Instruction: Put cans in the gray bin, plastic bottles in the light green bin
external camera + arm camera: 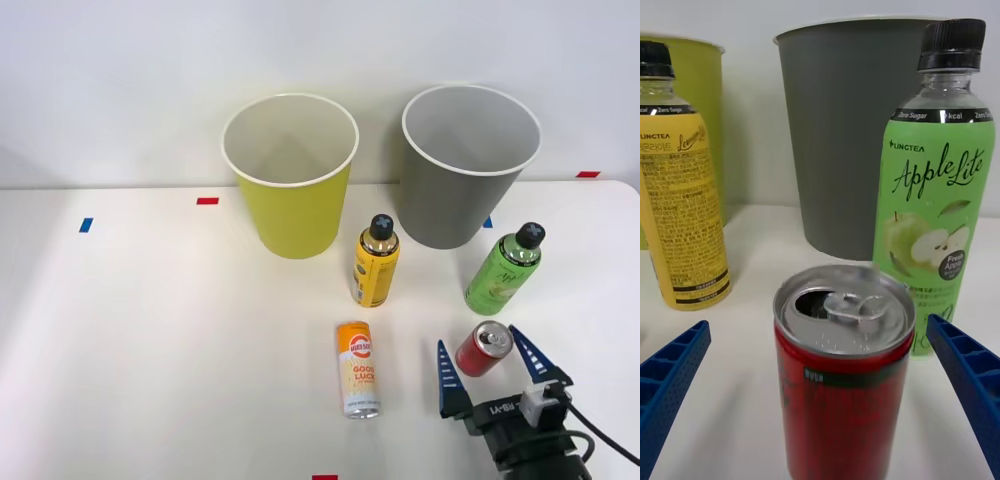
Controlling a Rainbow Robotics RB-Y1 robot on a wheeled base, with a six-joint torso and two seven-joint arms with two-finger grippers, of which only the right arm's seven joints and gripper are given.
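I see a white worktop (150, 330) under everything, backed by a plain pale wall (120, 80). Small tape markers sit on it: blue (86, 225) at far left, red (207, 201) beside it, another red (588, 174) far right.

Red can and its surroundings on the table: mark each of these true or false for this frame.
1. The red can stands between the open jaws of the right gripper. True.
2. The jaws are clamped on the can. False: each blue finger stands apart from the can's sides.
3. The orange-and-cream can already lies inside the gray bin. False: it stands on the table.
4. The yellow-label bottle stands between the two bins, in front of them. True.
5. The green bottle has lost its cap. False: a black cap is on it.
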